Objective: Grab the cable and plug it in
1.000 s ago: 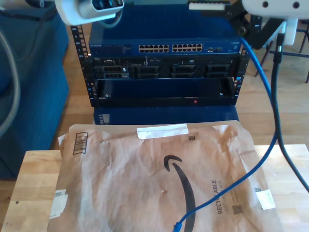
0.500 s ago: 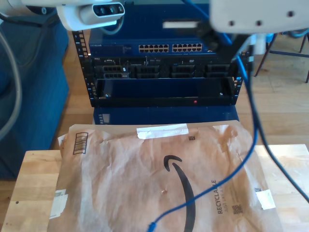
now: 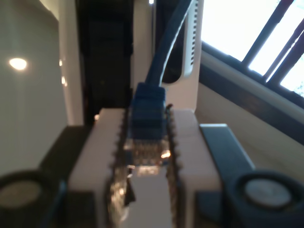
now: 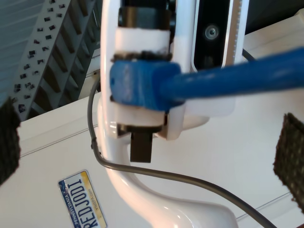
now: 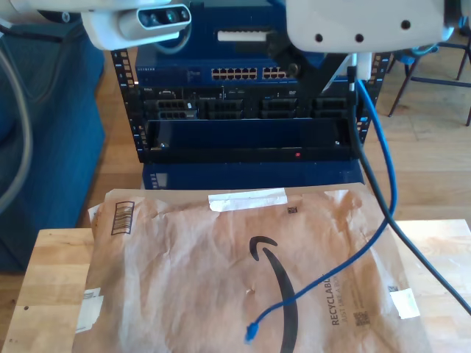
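My first gripper (image 3: 146, 121) is shut on the blue-booted clear plug (image 3: 148, 107) at one end of the cable. The second wrist view looks at that same plug (image 4: 137, 83), clamped between white fingers (image 4: 142, 35), with the cable (image 4: 237, 76) running off sideways. My second gripper (image 4: 149, 147) is open, its black pads (image 4: 290, 152) wide apart and off the plug. In the exterior view the cable (image 5: 383, 184) hangs from the white arm (image 5: 360, 22) at the top and curves down. Its loose plug (image 5: 250, 336) lies on the brown envelope (image 5: 184, 272).
A rack (image 5: 250, 110) stands behind the wooden table (image 5: 51, 272), with a blue switch and its row of ports (image 5: 250, 73) near the top. Another arm's camera head (image 5: 147, 18) sits at the exterior view's top left. A black robot cable (image 5: 412, 250) hangs at the exterior view's right.
The arm with the open gripper has moved across the top toward the exterior view's left. The hanging cable swung with it, and the loose plug shifted a little on the envelope.
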